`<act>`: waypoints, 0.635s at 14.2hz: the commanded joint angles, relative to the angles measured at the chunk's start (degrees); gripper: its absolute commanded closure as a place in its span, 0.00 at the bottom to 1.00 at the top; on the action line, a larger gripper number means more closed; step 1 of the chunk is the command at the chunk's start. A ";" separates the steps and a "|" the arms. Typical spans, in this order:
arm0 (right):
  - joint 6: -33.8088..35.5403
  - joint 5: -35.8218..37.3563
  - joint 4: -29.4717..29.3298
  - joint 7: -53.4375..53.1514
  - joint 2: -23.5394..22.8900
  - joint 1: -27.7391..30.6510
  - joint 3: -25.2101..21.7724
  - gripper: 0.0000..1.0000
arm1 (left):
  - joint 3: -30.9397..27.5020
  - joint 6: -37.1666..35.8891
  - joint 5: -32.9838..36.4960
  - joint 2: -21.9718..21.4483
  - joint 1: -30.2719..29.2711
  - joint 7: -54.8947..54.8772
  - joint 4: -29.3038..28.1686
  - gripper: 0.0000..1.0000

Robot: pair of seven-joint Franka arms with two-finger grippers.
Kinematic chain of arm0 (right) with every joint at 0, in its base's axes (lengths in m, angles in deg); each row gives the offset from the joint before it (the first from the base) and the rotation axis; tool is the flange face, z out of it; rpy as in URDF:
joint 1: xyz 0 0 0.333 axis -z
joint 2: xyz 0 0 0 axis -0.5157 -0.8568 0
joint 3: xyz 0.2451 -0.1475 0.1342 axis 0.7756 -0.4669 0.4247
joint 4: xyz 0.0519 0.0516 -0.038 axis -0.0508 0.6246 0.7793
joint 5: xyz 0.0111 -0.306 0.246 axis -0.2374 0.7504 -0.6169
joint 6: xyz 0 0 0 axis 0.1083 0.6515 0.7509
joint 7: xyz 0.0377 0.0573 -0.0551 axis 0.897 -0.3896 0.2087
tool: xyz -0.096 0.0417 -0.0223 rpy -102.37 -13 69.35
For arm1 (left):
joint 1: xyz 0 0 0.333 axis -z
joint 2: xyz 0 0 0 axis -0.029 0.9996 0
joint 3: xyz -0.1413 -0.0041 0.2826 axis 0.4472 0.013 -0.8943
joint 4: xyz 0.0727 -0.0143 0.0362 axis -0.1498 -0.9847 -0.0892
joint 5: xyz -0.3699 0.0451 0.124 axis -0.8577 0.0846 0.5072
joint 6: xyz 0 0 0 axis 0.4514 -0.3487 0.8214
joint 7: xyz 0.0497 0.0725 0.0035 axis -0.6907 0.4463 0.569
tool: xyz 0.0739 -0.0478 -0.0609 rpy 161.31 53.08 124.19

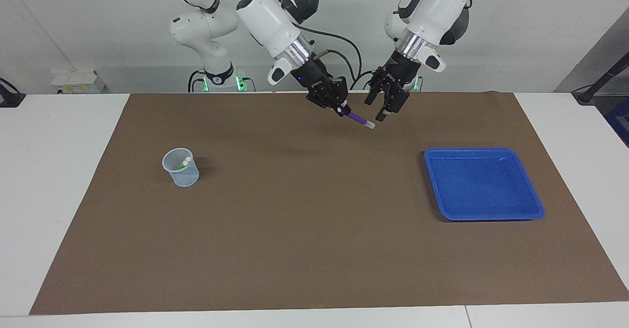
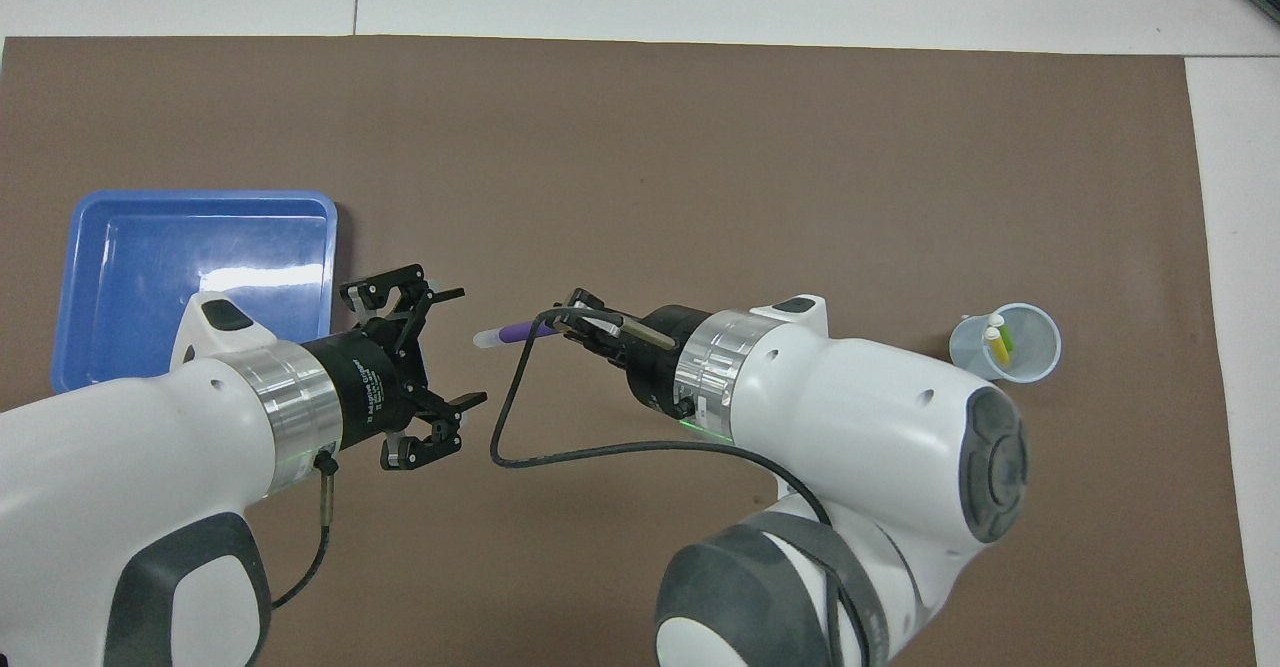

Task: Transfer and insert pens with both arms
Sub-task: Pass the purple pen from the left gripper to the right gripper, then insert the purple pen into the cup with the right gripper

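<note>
Purple pen [image 1: 357,118] clamped in right gripper [image 1: 340,107]; left gripper [image 1: 381,108] spread – just apart.

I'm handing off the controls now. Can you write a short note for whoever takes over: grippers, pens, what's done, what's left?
Left gripper: open, up over the mat, holding nothing.
Right gripper: shut on the purple pen, held up over the mat.
Green pen and yellow pen: standing in the cup toward the right arm's end.
Blue tray: nothing in it.
Done: two pens inserted; purple pen is with the right arm alone.
Left: carry the purple pen to the cup and insert it.
</note>
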 commanded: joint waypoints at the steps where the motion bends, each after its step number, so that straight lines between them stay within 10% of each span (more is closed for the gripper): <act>1: 9.07 0.02 0.99 11.35 1.77 5.13 0.06 1.00 | -1.20 -1.12 -0.58 -2.18 0.31 -7.56 -2.05 0.00; 9: 31.41 25.41 1.61 34.72 4.41 16.55 -0.03 1.00 | -2.17 -26.68 -0.32 -5.16 -17.77 -61.78 -1.88 0.00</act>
